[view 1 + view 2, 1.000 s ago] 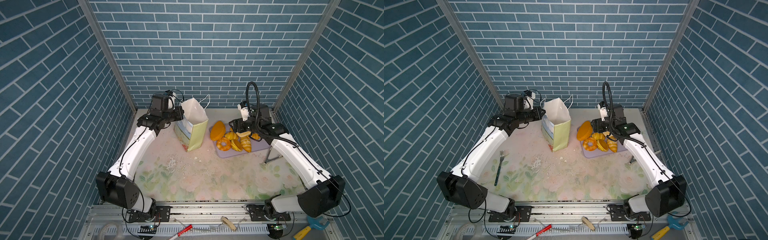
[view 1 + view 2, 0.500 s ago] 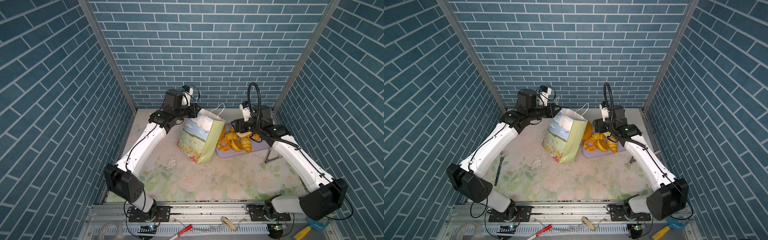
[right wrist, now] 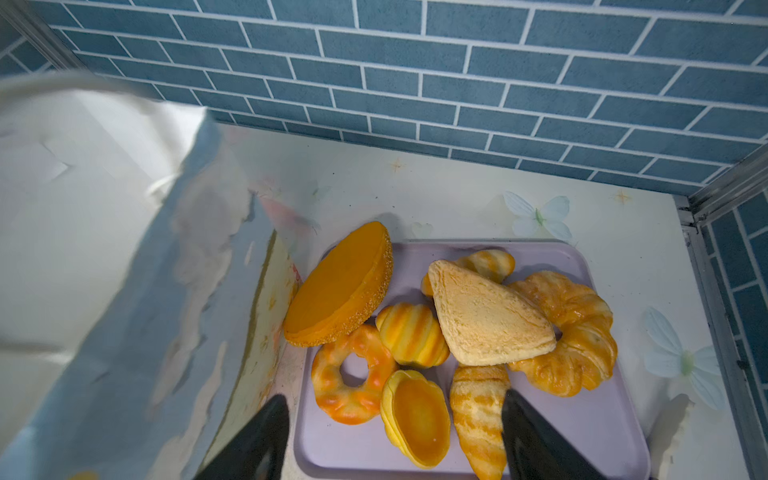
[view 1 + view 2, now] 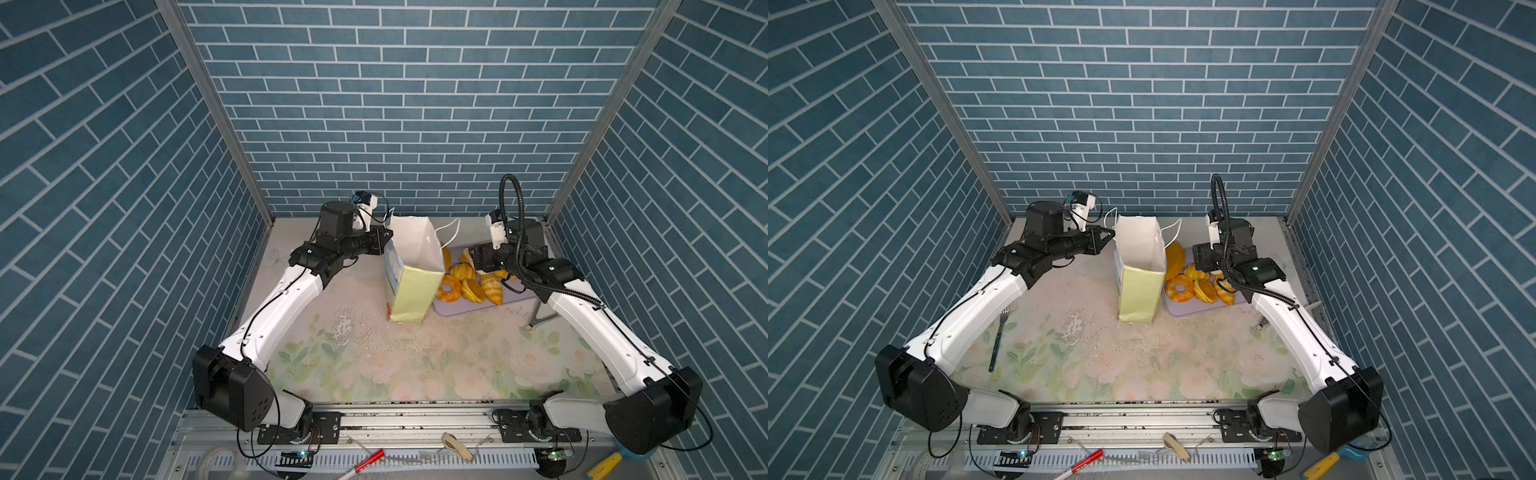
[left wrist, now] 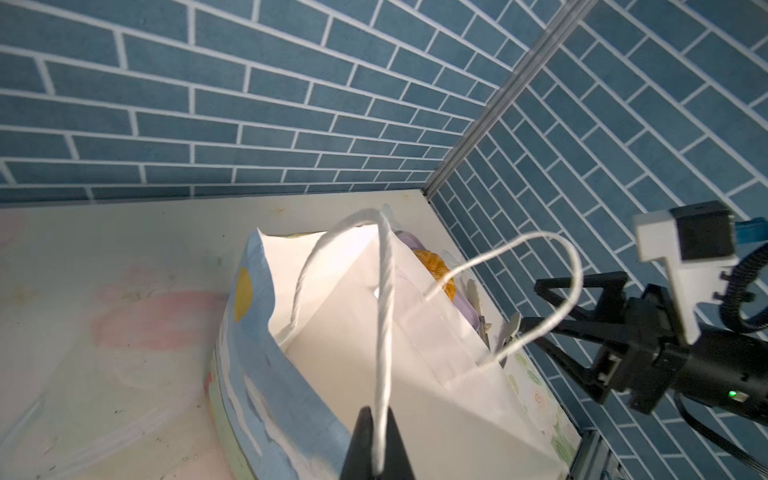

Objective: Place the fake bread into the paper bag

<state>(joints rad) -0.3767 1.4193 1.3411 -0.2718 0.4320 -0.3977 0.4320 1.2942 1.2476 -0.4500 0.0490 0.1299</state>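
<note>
I judge no loading is done yet: the fake bread [image 3: 486, 320] lies piled on the lavender tray [image 3: 590, 428], just beside the upright paper bag [image 4: 415, 286], whose inside looks empty. My left claw [image 5: 377, 419] pinches its cord handle [image 5: 384, 311]; my right claw [image 3: 394, 398] hangs spread above the pastries.

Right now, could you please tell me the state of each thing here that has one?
fake bread: lying on the tray, ungripped.
paper bag: upright, mouth open, nothing visible inside.
left gripper: shut on the bag's cord handle.
right gripper: open, over the fake bread.
</note>
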